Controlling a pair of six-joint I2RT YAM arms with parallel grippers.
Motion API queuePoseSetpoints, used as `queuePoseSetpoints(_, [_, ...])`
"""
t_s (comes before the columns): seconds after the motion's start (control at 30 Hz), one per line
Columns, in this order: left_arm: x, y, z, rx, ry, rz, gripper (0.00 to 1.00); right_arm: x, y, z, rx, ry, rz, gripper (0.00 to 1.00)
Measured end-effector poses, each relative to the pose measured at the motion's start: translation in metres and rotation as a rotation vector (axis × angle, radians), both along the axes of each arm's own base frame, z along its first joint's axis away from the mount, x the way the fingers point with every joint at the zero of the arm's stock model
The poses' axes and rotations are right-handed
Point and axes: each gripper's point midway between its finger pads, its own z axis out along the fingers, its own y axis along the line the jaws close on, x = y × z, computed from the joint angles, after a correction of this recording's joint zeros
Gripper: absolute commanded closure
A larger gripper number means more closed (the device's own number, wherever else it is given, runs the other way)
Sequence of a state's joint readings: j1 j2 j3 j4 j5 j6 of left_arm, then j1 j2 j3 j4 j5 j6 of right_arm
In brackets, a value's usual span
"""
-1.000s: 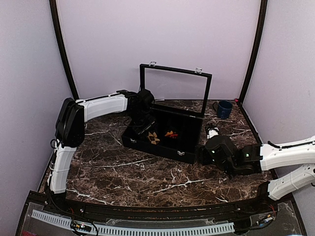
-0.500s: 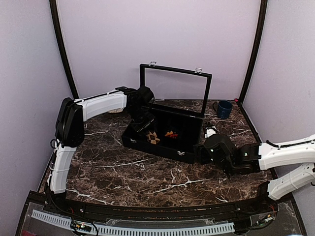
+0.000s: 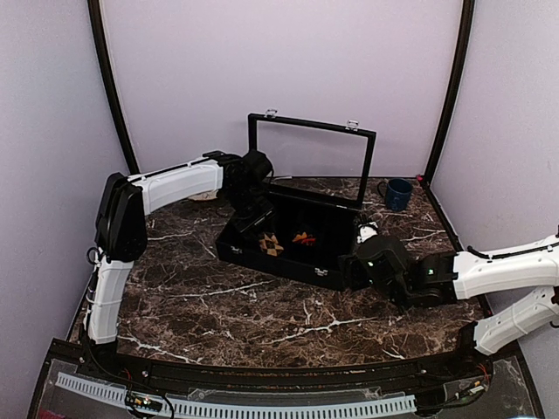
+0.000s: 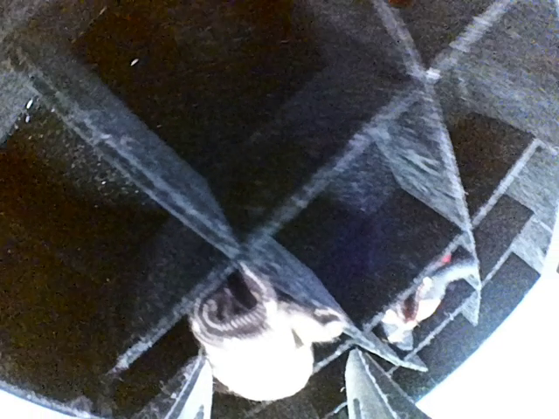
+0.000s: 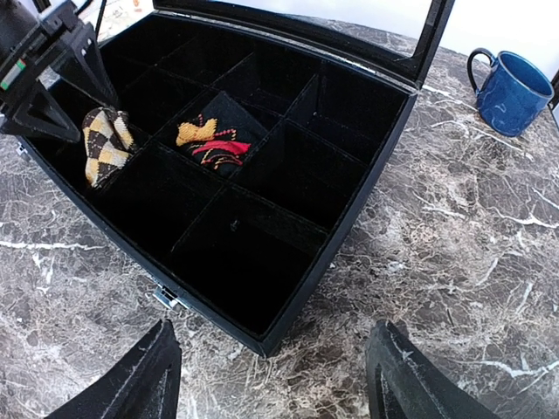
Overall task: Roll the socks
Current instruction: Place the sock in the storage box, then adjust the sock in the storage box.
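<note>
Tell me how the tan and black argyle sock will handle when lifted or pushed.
The tan-brown and black argyle sock lies bunched, so it will probably flop and unfurl when lifted. Inside a compartment of the black divided case, a push would likely crumple it against a wall, not slide it.

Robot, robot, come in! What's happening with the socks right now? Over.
Left gripper open over tan sock. Right gripper open, outside the case. Red sock in a separate compartment, both bunched. Only the dividers crowd them.
</note>
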State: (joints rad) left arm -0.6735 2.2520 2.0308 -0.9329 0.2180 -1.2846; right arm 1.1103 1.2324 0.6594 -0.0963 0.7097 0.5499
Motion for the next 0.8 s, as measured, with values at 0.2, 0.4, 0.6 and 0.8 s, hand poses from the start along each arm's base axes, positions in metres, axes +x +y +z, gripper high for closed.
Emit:
queuePoseSetpoints(0.2, [0.000, -0.003, 0.013, 0.008, -0.043, -0.033, 0.55, 0.001, 0.002, 0.000, -0.013, -0.003, 0.007, 0.31])
queuePoseSetpoints(0.4, [0.006, -0.009, 0.025, 0.015, -0.112, -0.073, 0.83, 0.003, 0.006, 0.004, -0.011, -0.010, 0.012, 0.31])
queuePoseSetpoints(0.6, [0.014, -0.018, 0.030, -0.003, -0.186, -0.135, 0.98, 0.004, 0.008, 0.006, -0.011, -0.016, 0.016, 0.31])
queuePoseSetpoints(0.8, [0.014, -0.021, 0.031, 0.004, -0.212, -0.187, 1.00, 0.004, 0.008, 0.006, -0.011, -0.016, 0.016, 0.31])
